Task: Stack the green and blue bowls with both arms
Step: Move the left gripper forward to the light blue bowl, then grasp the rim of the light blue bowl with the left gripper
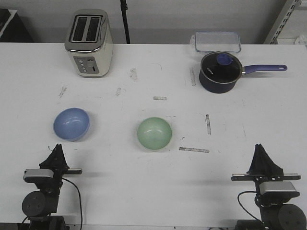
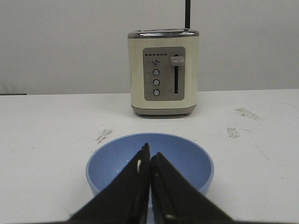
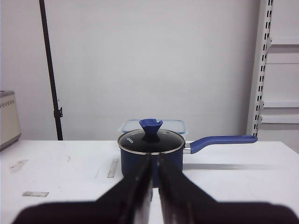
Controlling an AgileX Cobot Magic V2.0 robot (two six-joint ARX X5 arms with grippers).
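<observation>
Worktop (image 1: pixel 144 191) white, scuffed with tape marks; both arms parked at its near edge, nothing grasped yet, stacking not started

Risks:
- bowls are smooth and round, so thin fingers on a rim could slip or tip the bowl, likely if the pinch lands shallow
- blue bowl (image 1: pixel 71 124) sits just beyond the left gripper (image 1: pixel 57 149), at its 12 o'clock; a low advance could shove it instead of straddling the rim
- green bowl (image 1: pixel 154 133) lies mid-worktop, at about 3 o'clock from the blue one and well apart from it; also far from the right gripper (image 1: pixel 261 152), roughly its 10 o'clock, so a long diagonal reach
- both arms converging on centre could clash if timing is off
- equal-size bowls nest only if dropped centred; an off-centre release may leave one tilted

Fingers: left pair pressed together, holding nothing (left wrist view); right pair also pressed together, empty (right wrist view)

Containers, big to small:
- toaster (image 1: pixel 89 43), far left, slots look empty
- saucepan (image 1: pixel 219 72), far right, glass lid on, contents not visible
- clear plastic box (image 1: pixel 217 41) behind the saucepan, lidded, looks empty
- green bowl: empty, upright
- blue bowl: empty, upright
</observation>
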